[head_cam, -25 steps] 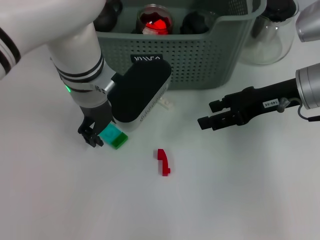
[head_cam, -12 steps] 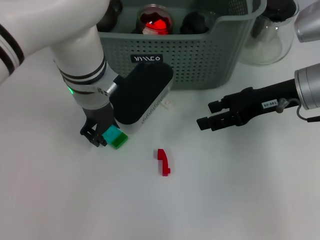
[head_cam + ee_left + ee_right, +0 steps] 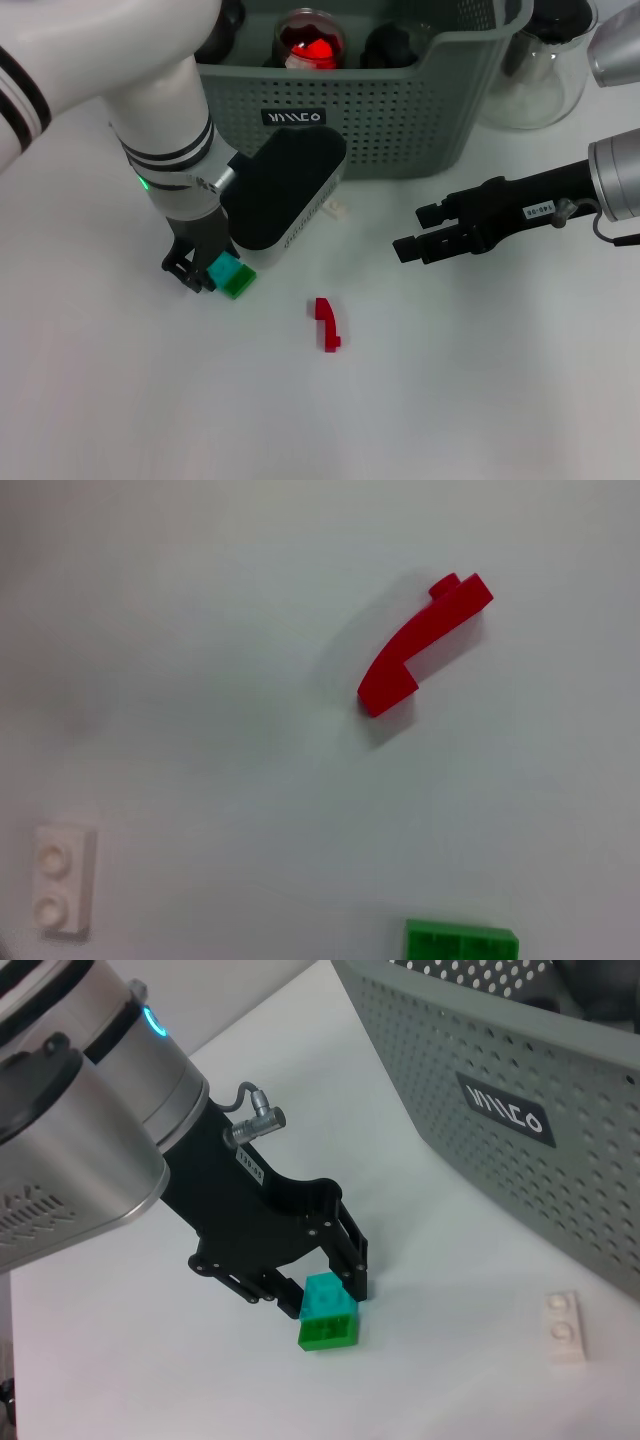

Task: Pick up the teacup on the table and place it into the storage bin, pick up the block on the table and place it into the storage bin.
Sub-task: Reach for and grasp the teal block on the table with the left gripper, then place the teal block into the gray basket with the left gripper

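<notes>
Two steps make up the task; the block step is the one in hand. The left gripper (image 3: 203,272) is down at the table, its black fingers (image 3: 352,1260) set either side of the block, a teal plastic brick side by side with a green one (image 3: 328,1314). The right wrist view shows the teal piece between the jaws, which appear closed onto it or very nearly; the green piece sticks out just past the fingertips and sits on the white table (image 3: 150,400). Judgement: grasp made or being made, lift not begun.

Other loose pieces lie well clear of the jaws: a small curved red plastic piece (image 3: 326,323) out on the open table, and a small white two-stud plate (image 3: 63,878) nearer the basket.

The large grey-green perforated plastic storage bin (image 3: 400,110) stands beyond the left gripper, apart from it. A red-lit object shows inside it; whether the teacup is among its contents I cannot tell.

The right gripper (image 3: 420,236) hovers off to the side, jaws wide open, holding nothing.

Next move calls for a firm squeeze, a straight lift clearing the bin rim, then release over the bin. Risk: the green piece separating from the teal piece.
</notes>
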